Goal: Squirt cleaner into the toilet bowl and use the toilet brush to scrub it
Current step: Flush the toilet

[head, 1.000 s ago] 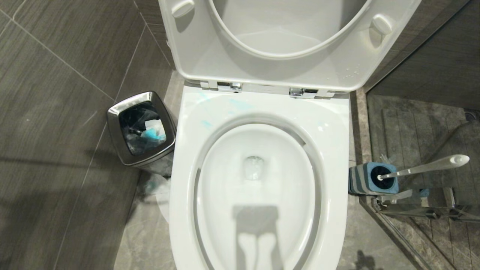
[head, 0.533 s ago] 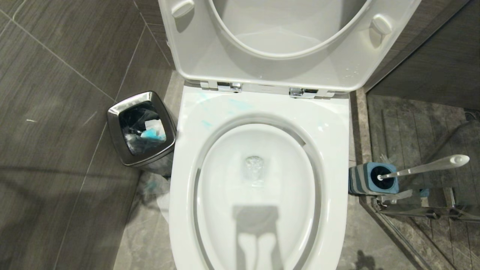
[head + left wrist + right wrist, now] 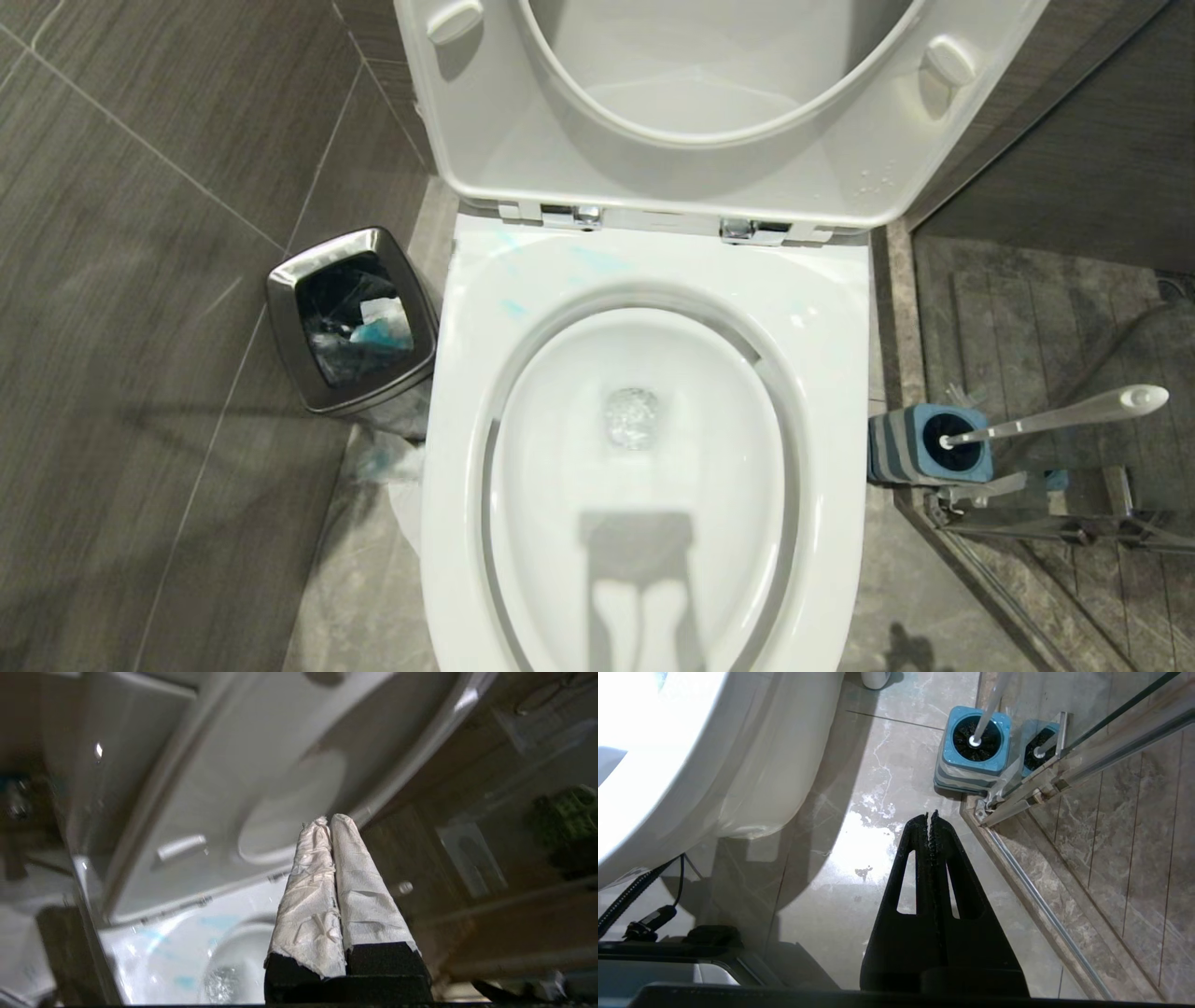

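Risk: toilet brush (image 3: 1055, 415) stood untouched at bowl's (image 3: 644, 485) three o'clock; both tools, left tool (image 3: 332, 821) and right tool (image 3: 930, 816), pressed together, empty; water looked clear, so scrubbing could start without cleaner.

Left gripper (image 3: 331, 821), jaws pressed together (tissue-wrapped), clear of toilet bowl (image 3: 177, 952), pale blue cleaner (image 3: 187, 981) streaks
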